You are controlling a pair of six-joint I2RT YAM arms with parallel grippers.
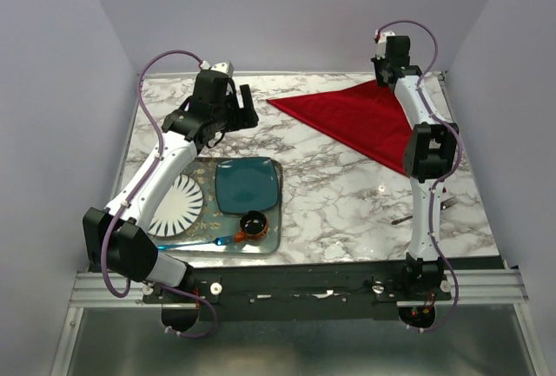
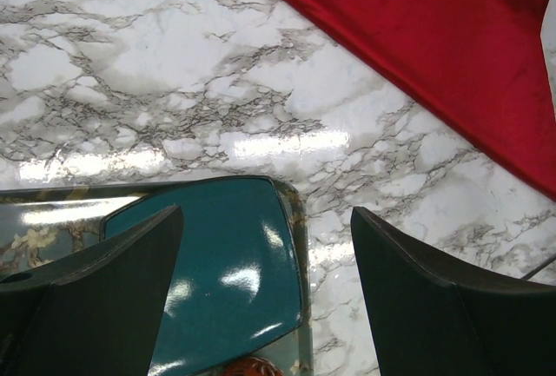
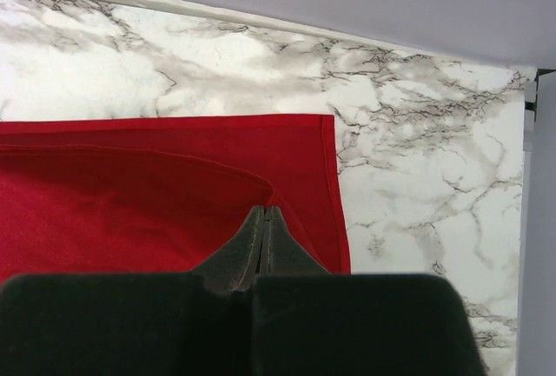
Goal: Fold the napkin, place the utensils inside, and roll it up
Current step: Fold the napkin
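Observation:
The red napkin (image 1: 356, 115) lies as a folded triangle on the marble table at the far right. It also fills the top right of the left wrist view (image 2: 434, 37). My right gripper (image 1: 383, 76) is over its far corner, shut on the napkin. In the right wrist view the closed tips (image 3: 265, 212) pinch a fold of the upper layer (image 3: 130, 202) just inside the lower layer's corner. My left gripper (image 1: 244, 107) hovers open and empty (image 2: 265, 220) above the tray's far edge, left of the napkin. A slim fork (image 1: 401, 218) lies near the right arm's base, partly hidden by the arm.
A glass tray (image 1: 271, 246) at the near left holds a teal square plate (image 1: 248, 183), a white striped plate (image 1: 178, 207), a small dark bowl (image 1: 254, 223) and a blue plastic utensil (image 1: 195, 243). The teal plate (image 2: 234, 280) sits below the left fingers. Walls close in on three sides.

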